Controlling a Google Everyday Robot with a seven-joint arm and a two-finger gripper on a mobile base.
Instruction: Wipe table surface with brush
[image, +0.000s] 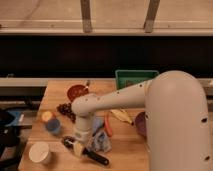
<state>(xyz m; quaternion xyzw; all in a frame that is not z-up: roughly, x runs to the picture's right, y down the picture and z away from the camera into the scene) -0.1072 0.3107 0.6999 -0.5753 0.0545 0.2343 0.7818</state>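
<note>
Camera view: brush (86, 152) is held above the table (55, 92) near its front edge, long axis running from 10 o'clock (dark rounded end, pale block) to 4 o'clock (black handle tip). Gripper (81, 137) sits directly over the block end, at about 12 o'clock from the brush's middle; it holds the brush. Cloth (102, 142) just beside, at 3 o'clock from the gripper. White cup (40, 152) at 9 o'clock. Sweep should run across the handle axis.

Black-handled brush (86, 151) held diagonal above tan table surface (125, 150), in the gripper (81, 137).
</note>
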